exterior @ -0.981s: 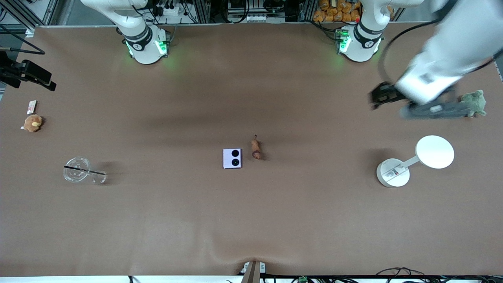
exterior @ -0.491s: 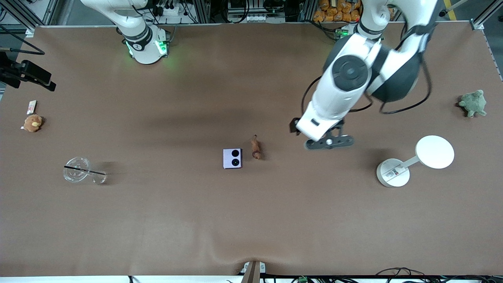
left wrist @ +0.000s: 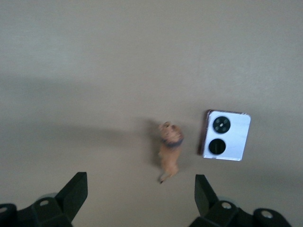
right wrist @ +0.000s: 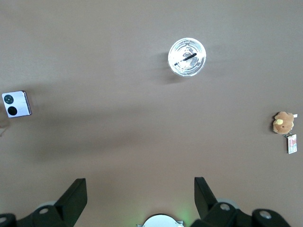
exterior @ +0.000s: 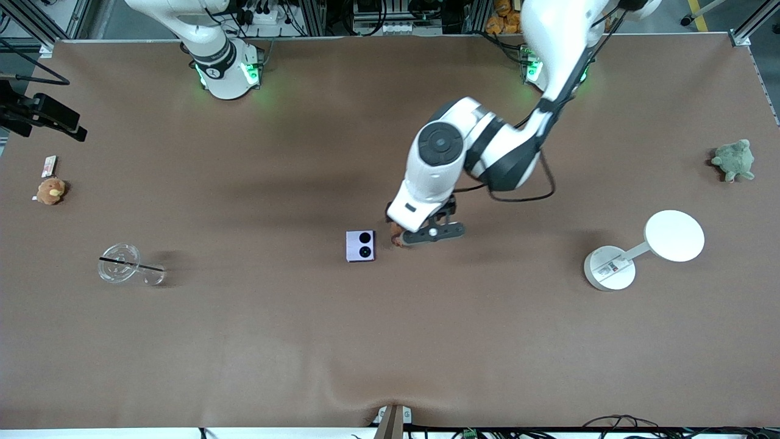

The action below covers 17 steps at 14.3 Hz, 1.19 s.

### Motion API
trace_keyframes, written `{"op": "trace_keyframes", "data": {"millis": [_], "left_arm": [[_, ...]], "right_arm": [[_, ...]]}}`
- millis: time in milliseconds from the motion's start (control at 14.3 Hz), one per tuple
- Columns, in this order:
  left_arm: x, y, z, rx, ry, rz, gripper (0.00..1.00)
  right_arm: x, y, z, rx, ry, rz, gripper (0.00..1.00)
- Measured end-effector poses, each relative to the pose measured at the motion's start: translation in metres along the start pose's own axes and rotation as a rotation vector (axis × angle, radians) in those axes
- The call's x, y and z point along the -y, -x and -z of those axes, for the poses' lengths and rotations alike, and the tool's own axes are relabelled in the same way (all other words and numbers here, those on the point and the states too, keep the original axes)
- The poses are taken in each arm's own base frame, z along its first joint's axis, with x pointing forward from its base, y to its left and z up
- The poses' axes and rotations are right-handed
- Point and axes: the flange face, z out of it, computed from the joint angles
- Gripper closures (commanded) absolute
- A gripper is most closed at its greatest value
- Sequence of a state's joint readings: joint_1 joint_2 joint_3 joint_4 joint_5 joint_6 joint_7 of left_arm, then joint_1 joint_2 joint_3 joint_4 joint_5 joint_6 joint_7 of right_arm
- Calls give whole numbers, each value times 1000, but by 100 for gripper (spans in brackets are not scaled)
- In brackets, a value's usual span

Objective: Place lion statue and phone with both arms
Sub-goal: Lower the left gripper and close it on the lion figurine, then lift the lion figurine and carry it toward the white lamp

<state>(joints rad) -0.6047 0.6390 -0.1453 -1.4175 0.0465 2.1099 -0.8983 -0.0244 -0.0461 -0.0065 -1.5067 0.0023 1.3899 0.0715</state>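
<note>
The lion statue (exterior: 397,238) is a small reddish-brown figurine lying on the table's middle, mostly covered by the left hand in the front view. It shows whole in the left wrist view (left wrist: 169,152). The phone (exterior: 360,246), pale lilac with two black circles facing up, lies right beside it toward the right arm's end. My left gripper (exterior: 431,233) hangs open and empty over the table just beside the statue (left wrist: 139,198). My right gripper (right wrist: 139,201) is open and empty, high over the table near its own base, and at the left edge of the front view. The phone also shows in the right wrist view (right wrist: 16,104).
A clear cup with a black straw (exterior: 125,263) and a brown plush with a tag (exterior: 50,191) sit toward the right arm's end. A white desk lamp (exterior: 634,250) and a green plush (exterior: 734,160) sit toward the left arm's end.
My left arm has swung from the green plush at its end of the table to the middle, and its gripper now hangs by the lion statue. Statue and phone have not moved.
</note>
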Motion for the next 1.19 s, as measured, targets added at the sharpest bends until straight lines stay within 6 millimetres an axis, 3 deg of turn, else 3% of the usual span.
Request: {"op": "trace_keyframes", "data": {"millis": [280,421,491,701,771,1051,1192], "left_arm": [[-19,13,-70,-44,-22,16,0],[-26,25,-96,-44,-52,6,0],[-27,28,-105,-44,-59,0,13],[-26,29,-121,-52,-72,-14,25],[-25,29,-124,-52,-76,-14,37],[-24,28,-127,-50,-80,-14,100],[-24,26,-124,-56,-77,-11,100]], "right_arm": [[0,0,0,0,0,0,0],[0,0,0,0,0,0,0],[0,0,0,0,0,0,0],[0,0,0,0,0,0,0],[0,0,0,0,0,0,0],[0,0,0,0,0,0,0],[0,0,0,0,0,0,0]]}}
